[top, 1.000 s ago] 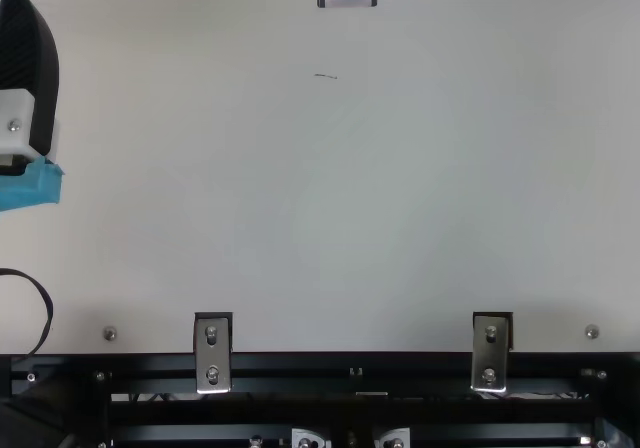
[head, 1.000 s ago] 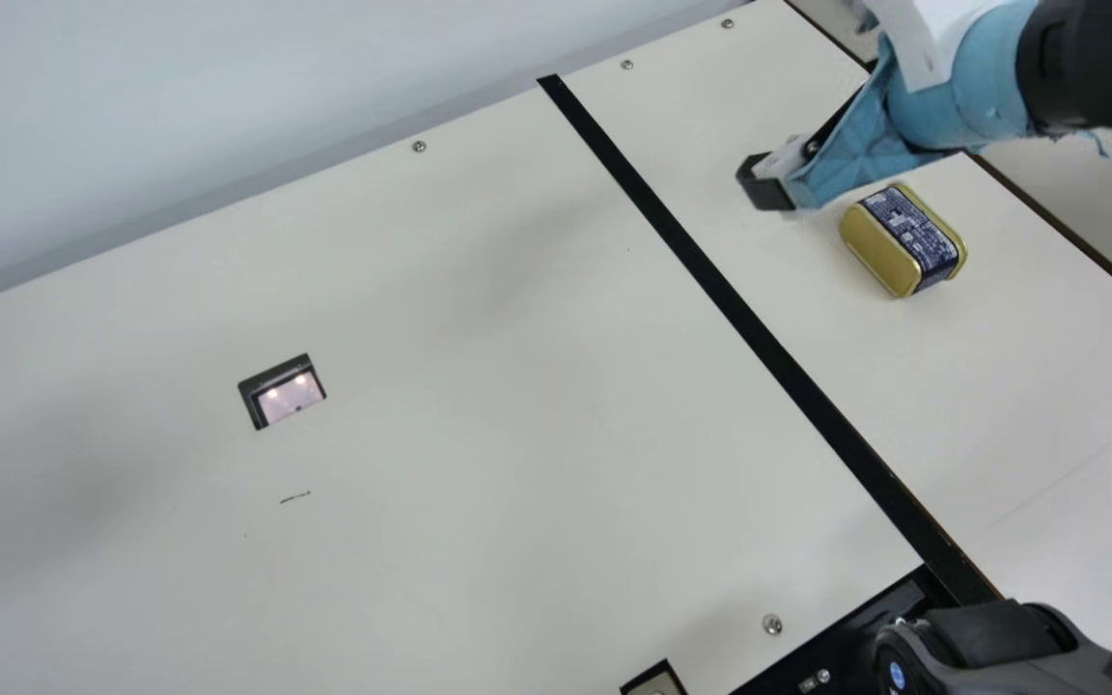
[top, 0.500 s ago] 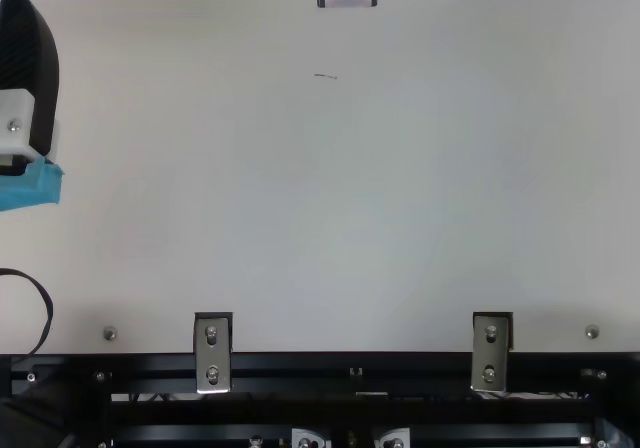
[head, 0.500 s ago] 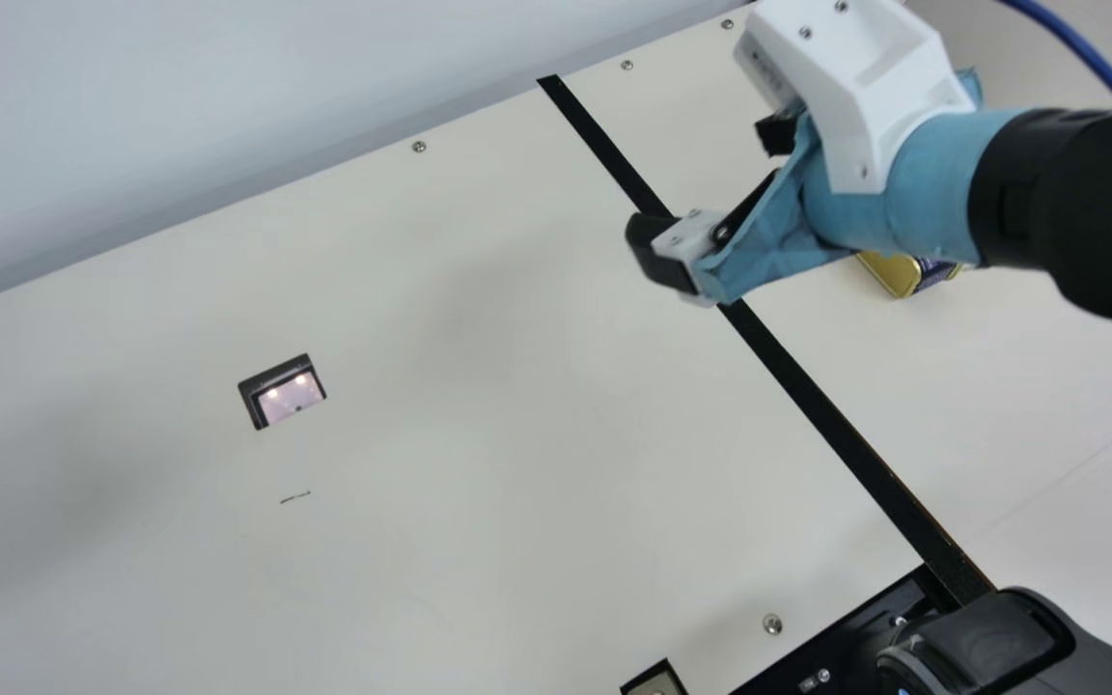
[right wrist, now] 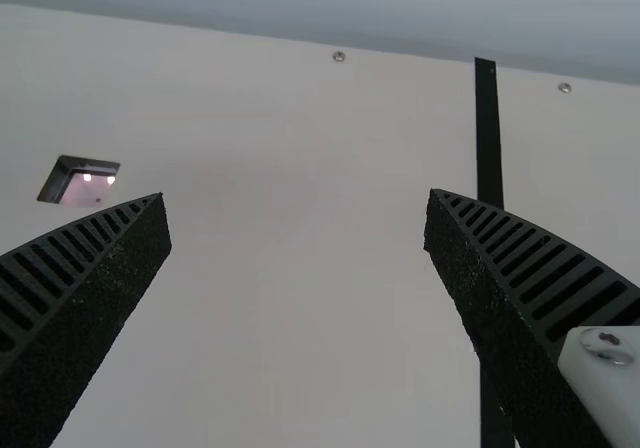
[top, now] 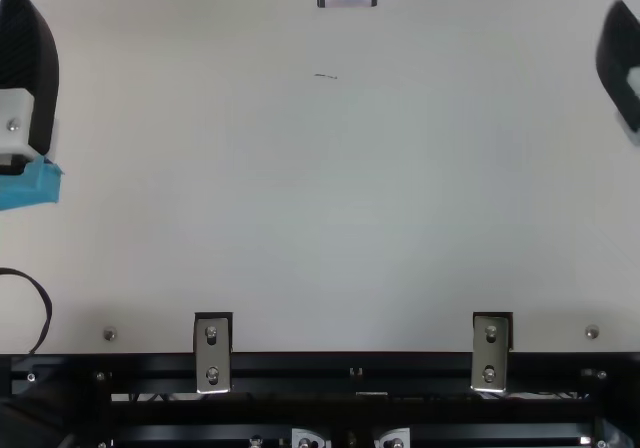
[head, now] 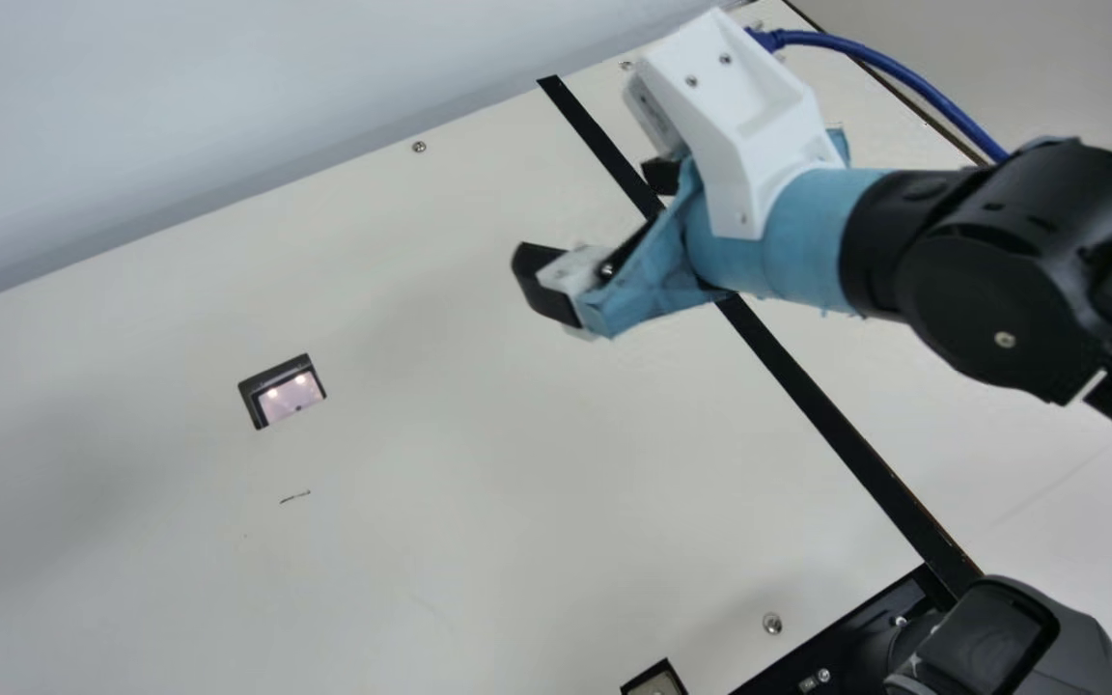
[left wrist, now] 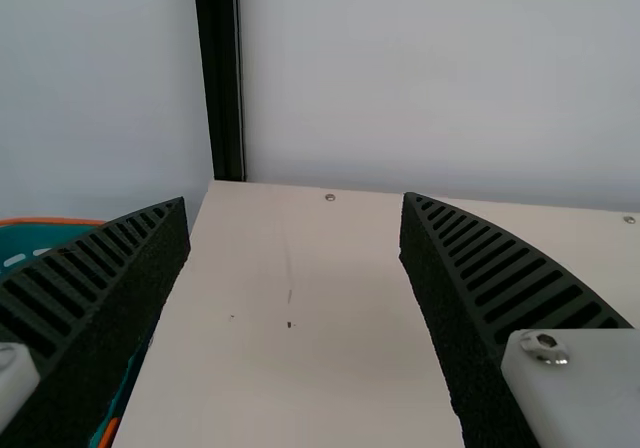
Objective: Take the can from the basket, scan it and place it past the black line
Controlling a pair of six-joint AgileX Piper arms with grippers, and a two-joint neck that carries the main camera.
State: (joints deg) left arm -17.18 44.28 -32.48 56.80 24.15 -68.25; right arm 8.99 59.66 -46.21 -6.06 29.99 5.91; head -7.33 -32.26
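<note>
Right gripper [head: 595,222]: spread wide above the table [head: 440,444].
Left gripper [top: 28,78]: also wide.
Can: we cannot tell its place, heading or long axis; the right arm [head: 990,290] hides part of the table past the line.
Black line [head: 807,386]: runs slantwise, crossed by that arm.
Scanner window [head: 291,394]: sunk in the table.
Basket [left wrist: 30,241]: cut off, partly behind a finger.

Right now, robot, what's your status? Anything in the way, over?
Left gripper open, empty; right gripper open, empty. Teal basket partly behind left gripper, left wrist view. Right arm over black line, main view. Scanner window uncovered.
</note>
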